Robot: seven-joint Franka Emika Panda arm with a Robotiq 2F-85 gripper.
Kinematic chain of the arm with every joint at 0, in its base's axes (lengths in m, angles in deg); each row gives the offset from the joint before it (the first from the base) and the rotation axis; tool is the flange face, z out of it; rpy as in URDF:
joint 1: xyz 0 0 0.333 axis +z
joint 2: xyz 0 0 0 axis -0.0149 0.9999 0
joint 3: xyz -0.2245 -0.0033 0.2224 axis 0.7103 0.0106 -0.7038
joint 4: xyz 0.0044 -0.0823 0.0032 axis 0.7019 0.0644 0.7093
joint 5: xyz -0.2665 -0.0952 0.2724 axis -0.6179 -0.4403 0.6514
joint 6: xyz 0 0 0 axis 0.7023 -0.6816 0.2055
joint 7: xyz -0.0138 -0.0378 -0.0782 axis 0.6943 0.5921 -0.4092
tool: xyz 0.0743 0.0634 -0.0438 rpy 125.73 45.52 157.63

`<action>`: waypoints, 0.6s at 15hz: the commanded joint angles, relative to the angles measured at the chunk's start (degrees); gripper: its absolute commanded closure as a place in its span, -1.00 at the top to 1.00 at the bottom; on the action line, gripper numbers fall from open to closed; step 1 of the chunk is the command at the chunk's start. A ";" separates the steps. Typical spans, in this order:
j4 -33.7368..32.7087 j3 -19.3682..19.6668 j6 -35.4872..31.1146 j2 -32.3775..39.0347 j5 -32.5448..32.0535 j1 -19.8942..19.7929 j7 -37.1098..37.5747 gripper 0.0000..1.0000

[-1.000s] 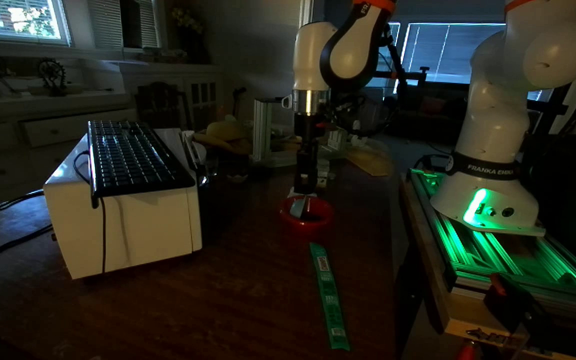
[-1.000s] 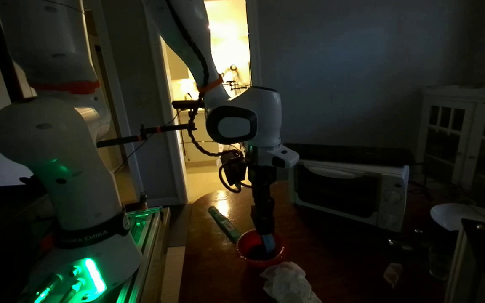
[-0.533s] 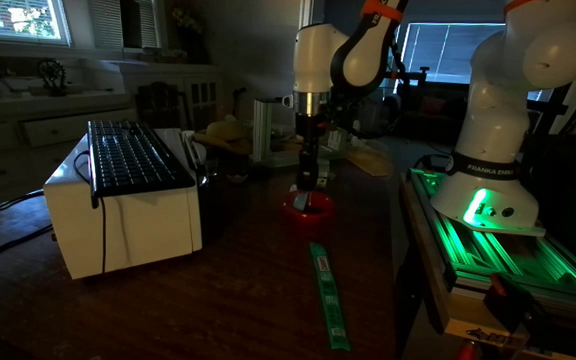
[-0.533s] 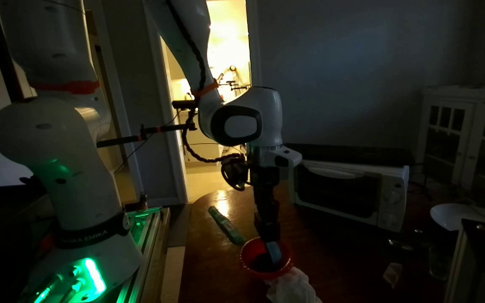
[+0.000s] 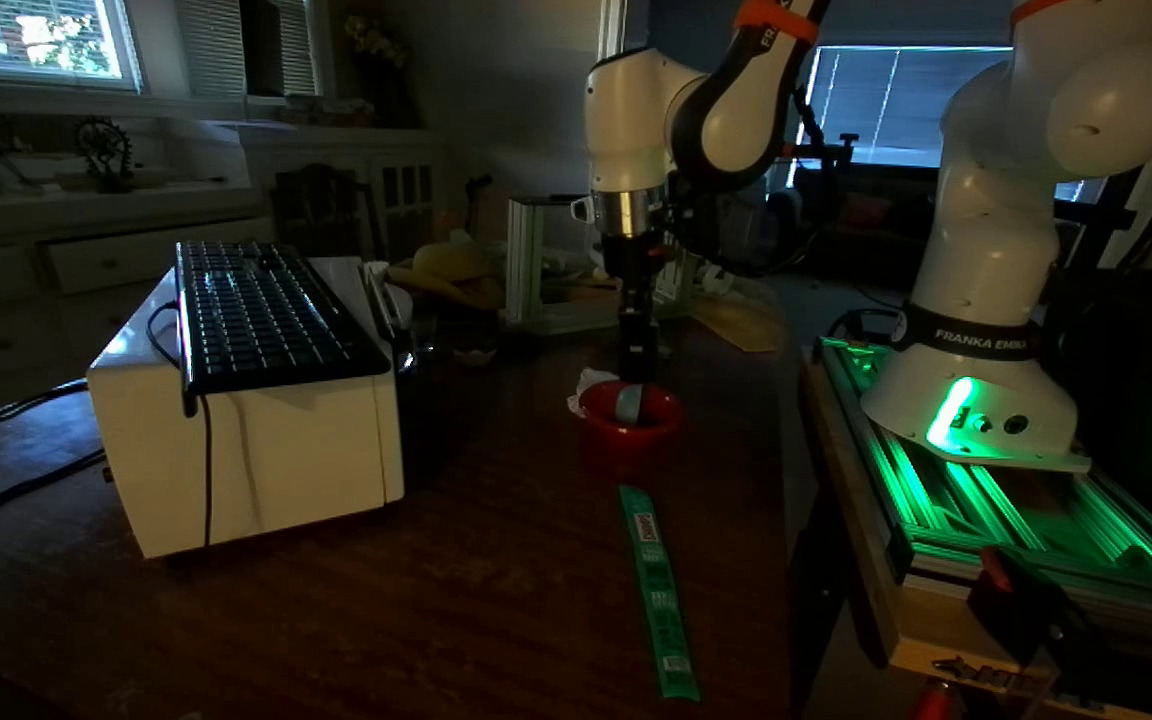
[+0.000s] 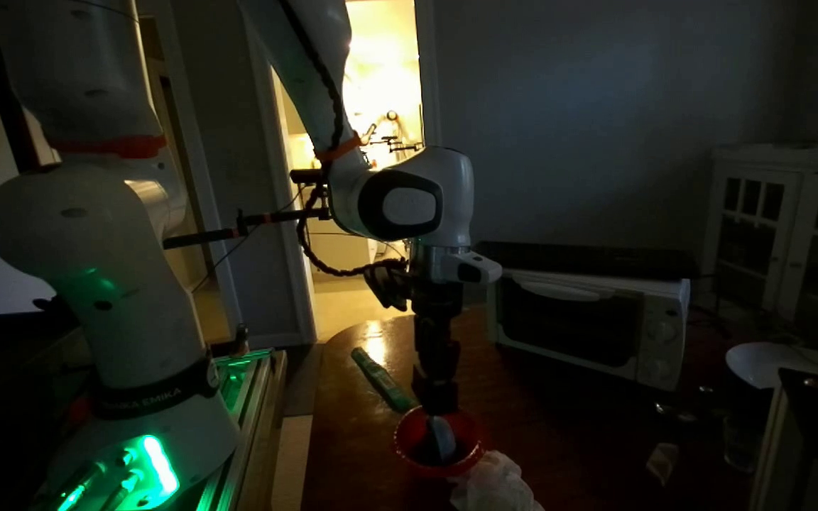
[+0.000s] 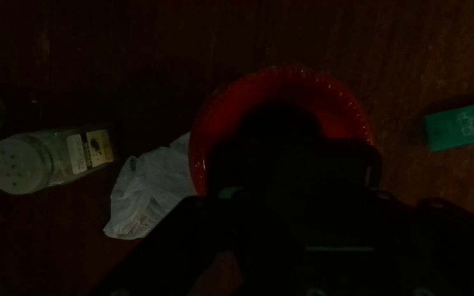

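While gripper (image 6: 437, 407) shifts toward robot base (image 5: 996, 385), red bowl (image 5: 631, 447) slides along, pale-blue utensil (image 6: 442, 438) staying inside it; work in hand looks centred there. Gripper down at utensil; dim light hides grip, cannot tell whether clamped or released. Crumpled white tissue (image 7: 150, 197) seems against bowl, may hamper that side; spice shaker (image 7: 56, 160) beyond, green stick-shaped packet (image 5: 658, 595) opposite.

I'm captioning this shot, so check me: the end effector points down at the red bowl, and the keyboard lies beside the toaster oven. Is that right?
Not quite: the keyboard lies on top of the toaster oven, not beside it, as an exterior view shows. The end effector does point down at the red bowl.
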 commanded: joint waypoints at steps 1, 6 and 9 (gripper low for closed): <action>0.42 -1.48 3.03 -1.67 4.46 0.05 -2.76 -0.56; 0.40 -3.72 1.26 -1.35 17.54 -0.02 -9.52 -0.56; 0.80 -4.10 -1.70 -1.01 20.39 -0.01 -9.87 -0.56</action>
